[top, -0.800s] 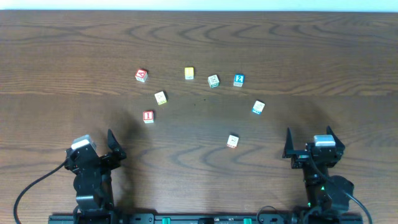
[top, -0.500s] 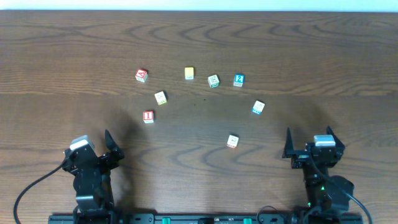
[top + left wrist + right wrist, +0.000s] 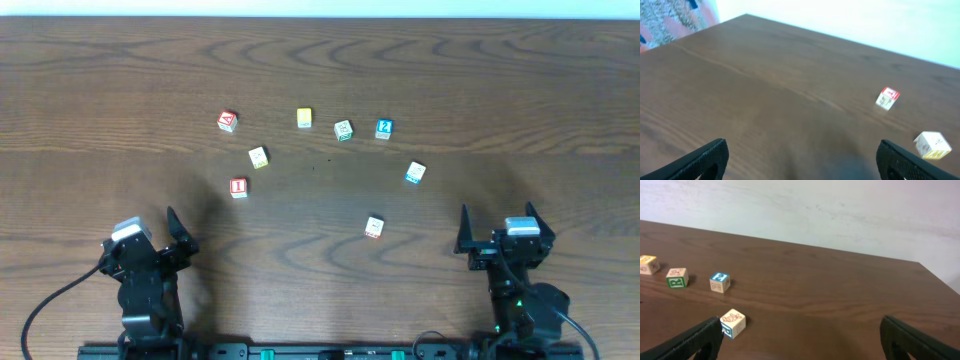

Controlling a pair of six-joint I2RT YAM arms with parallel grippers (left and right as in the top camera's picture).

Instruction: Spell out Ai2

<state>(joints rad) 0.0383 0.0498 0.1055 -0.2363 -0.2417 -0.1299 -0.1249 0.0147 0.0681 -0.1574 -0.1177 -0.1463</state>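
Nothing spelled yet: A block (image 3: 227, 121) sits upper left, I block (image 3: 238, 187) below it, 2 block (image 3: 384, 128) right of centre, all well apart; left gripper (image 3: 802, 157) and right gripper (image 3: 800, 337) hang wide, empty, at the bottom edge.

Setting, as I read it: a robotics lab or test room. Bare wood-grain surface (image 3: 320, 60). Plain white wall (image 3: 840, 210) behind it. Speckled carpet (image 3: 670, 20) at upper left. Black mounting rail (image 3: 300, 352) along the bottom edge. Cable (image 3: 28, 320) trailing at lower left.
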